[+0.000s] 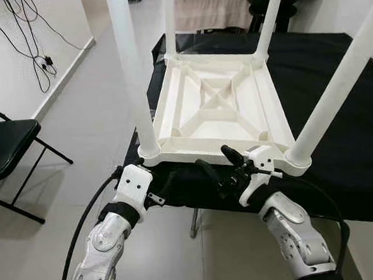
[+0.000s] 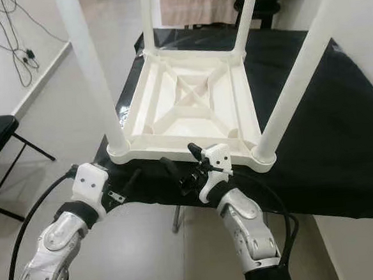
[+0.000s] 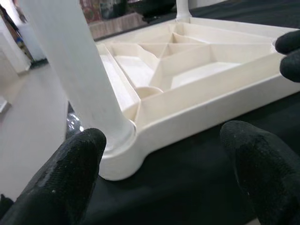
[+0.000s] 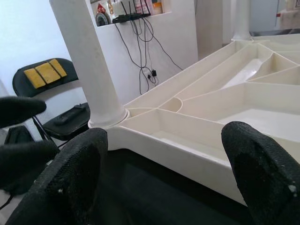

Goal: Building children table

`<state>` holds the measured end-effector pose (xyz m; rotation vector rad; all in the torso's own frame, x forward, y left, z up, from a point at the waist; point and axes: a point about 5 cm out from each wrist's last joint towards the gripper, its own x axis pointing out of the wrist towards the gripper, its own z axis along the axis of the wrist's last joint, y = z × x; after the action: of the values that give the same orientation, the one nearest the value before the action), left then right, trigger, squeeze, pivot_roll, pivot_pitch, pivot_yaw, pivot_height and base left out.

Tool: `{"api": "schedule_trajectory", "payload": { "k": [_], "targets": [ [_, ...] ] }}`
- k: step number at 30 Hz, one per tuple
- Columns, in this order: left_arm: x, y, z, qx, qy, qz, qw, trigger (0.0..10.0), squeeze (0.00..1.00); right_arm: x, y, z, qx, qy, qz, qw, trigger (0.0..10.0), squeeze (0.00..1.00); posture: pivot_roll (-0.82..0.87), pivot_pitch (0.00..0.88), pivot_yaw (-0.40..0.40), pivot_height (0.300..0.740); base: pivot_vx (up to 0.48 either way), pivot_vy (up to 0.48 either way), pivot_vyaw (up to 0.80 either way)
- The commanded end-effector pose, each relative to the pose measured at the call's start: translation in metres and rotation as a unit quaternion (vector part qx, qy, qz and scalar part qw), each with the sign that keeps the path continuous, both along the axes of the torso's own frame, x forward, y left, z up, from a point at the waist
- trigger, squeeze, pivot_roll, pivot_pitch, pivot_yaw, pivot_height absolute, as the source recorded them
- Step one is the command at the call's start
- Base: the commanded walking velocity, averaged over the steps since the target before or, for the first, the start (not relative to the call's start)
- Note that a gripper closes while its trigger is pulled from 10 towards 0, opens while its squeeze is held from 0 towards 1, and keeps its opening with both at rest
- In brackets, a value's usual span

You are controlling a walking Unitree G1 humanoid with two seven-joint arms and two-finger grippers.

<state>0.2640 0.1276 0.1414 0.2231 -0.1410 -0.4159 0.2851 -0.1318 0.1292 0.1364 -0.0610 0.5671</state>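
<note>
Folding chair (image 1: 8, 149): you see it at the far left, black, on the grey floor (image 1: 89, 121), well apart from the work surface.
Left gripper (image 1: 161, 186): your left arm reaches to the near edge of the black cloth (image 1: 346, 135), below the near-left corner; its fingers (image 3: 65, 178) are spread apart and hold nothing.
Near-left leg (image 1: 130, 67): it stands upright in its corner socket.
Children's table (image 1: 219, 105): you have it upside down on the black cloth, ribbed underside up, all four white legs pointing upward.
Right gripper (image 1: 220, 169): it sits just at the middle of the table's near rim, fingers (image 4: 262, 173) parted, clasping nothing.
Near-right leg (image 1: 339, 84): seated in its corner, leaning slightly outward.
</note>
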Motion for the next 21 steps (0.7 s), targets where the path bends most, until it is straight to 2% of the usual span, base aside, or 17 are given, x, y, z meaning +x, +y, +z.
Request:
{"api": "schedule_trajectory", "payload": {
  "k": [1, 3, 10, 13, 19, 21],
  "targets": [
    [0.002, 0.004, 0.004, 0.002, -0.008, 0.005, 1.000, 10.0, 0.00, 0.003, -0.002, 0.002, -0.004, -0.005, -0.008, 1.000, 10.0, 0.00, 0.07, 0.048, -0.019, 0.740, 0.000, 0.000, 0.00],
    [0.005, 0.005, 0.006, 0.001, -0.010, 0.005, 1.000, 10.0, 0.00, 0.005, -0.006, 0.004, -0.007, -0.008, -0.015, 1.000, 10.0, 0.00, 0.06, 0.052, -0.021, 0.740, 0.000, 0.000, 0.00],
    [0.006, 0.006, 0.006, -0.005, -0.011, 0.012, 1.000, 10.0, 0.00, 0.006, -0.003, 0.008, -0.004, -0.025, -0.001, 1.000, 10.0, 0.00, 0.06, 0.061, -0.021, 0.740, 0.000, 0.000, -0.80],
    [0.006, 0.007, 0.007, -0.007, -0.010, 0.014, 1.000, 10.0, 0.00, 0.007, -0.002, 0.012, -0.002, -0.032, 0.002, 0.999, 10.0, 0.00, 0.05, 0.063, -0.016, 0.740, 0.000, 0.000, 0.00],
    [0.006, 0.005, 0.022, -0.023, -0.027, -0.001, 0.999, 10.0, 0.00, 0.014, 0.000, 0.028, -0.002, -0.049, 0.014, 0.999, 10.0, 0.00, 0.05, 0.067, -0.013, 0.740, 0.000, 0.000, 0.00],
    [0.006, 0.005, 0.026, -0.025, -0.034, -0.005, 0.999, 10.0, 0.00, 0.015, 0.000, 0.033, 0.003, -0.058, 0.024, 0.998, 10.0, 0.00, 0.05, 0.068, -0.014, 0.740, 0.000, 0.000, -0.80]
  ]
}}
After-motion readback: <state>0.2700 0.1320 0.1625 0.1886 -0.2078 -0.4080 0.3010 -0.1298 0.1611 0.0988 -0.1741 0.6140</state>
